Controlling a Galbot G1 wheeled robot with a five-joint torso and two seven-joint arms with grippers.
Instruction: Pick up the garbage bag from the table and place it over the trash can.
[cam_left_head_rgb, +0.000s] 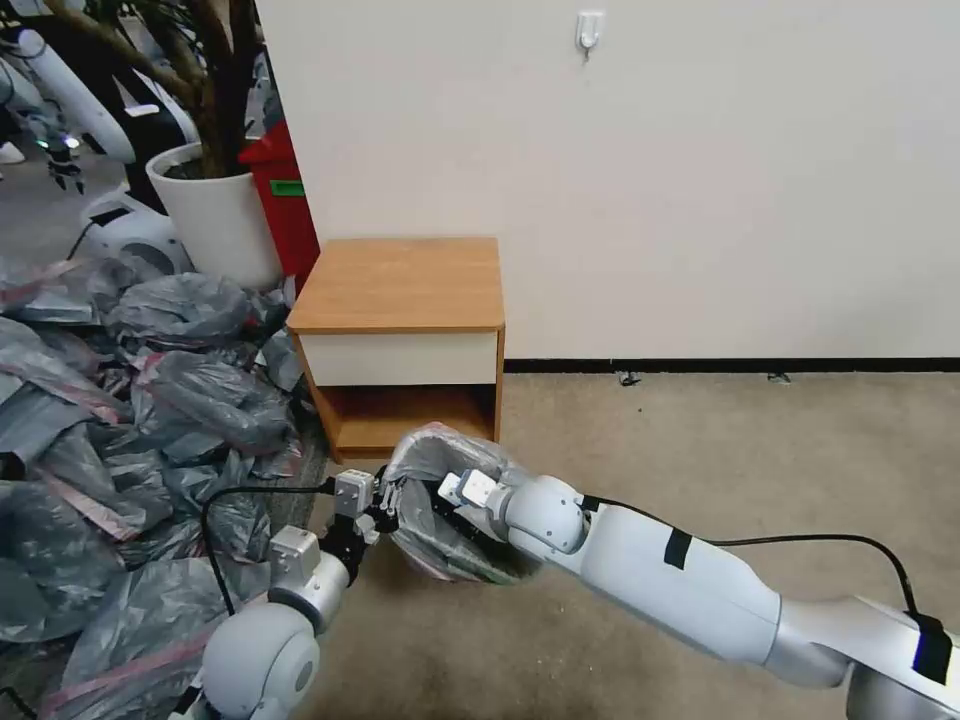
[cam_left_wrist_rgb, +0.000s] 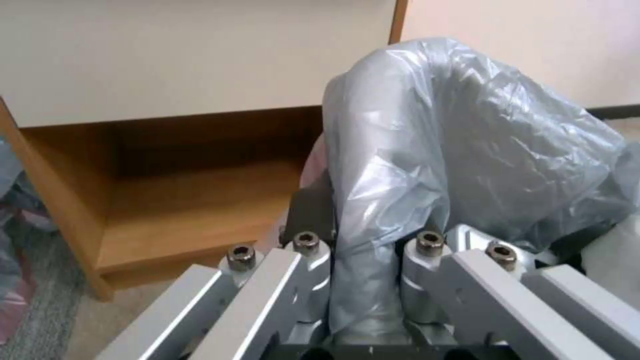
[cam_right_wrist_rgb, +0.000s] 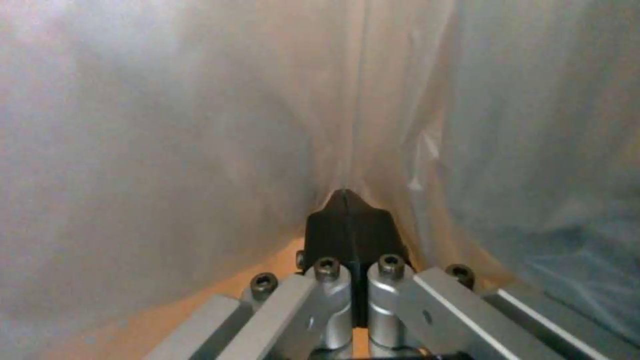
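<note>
Room: beige carpet floor, plain cream wall (cam_left_head_rgb: 700, 180) behind, black baseboard along its foot.
Bag heap: big pile of grey bags (cam_left_head_rgb: 120, 430) spread over the floor on the robot's left, close beside the work.
Planter: white round pot (cam_left_head_rgb: 215, 215) with a tree, red bin (cam_left_head_rgb: 285, 195) just beside it, both behind the heap.
Table: the table (cam_left_head_rgb: 400, 285) stood against the wall; top bare, open shelf below bare.
Trash can: the trash can (cam_left_head_rgb: 455, 540) sat on the floor just in front of the table, almost wholly wrapped in plastic, so its rim was hard to make out.
Garbage bag: the garbage bag (cam_left_head_rgb: 440, 455) was off the table and draped over the can, bunched high on the side facing the table. A pinkish edge showed at its top.
Right gripper: the right gripper (cam_right_wrist_rgb: 347, 220) was pushed inside the bag; black tips pressed together, a fold of film running off their apex, but I couldn't tell whether any was pinched.
Left gripper: the left gripper (cam_left_wrist_rgb: 365, 280) was outside at the can's left side, fingers clamped on a gathered strip of bag.
Handling: my read is near weightless, limp, slick and crinkly film. It won't hold shape, stretches and tears if yanked over a corner.
Grip point: best taken at the banded rim, pinching a doubled fold, not single film.
Progress: looked mostly seated; the bunched side probably wanted pulling down over the rim.
</note>
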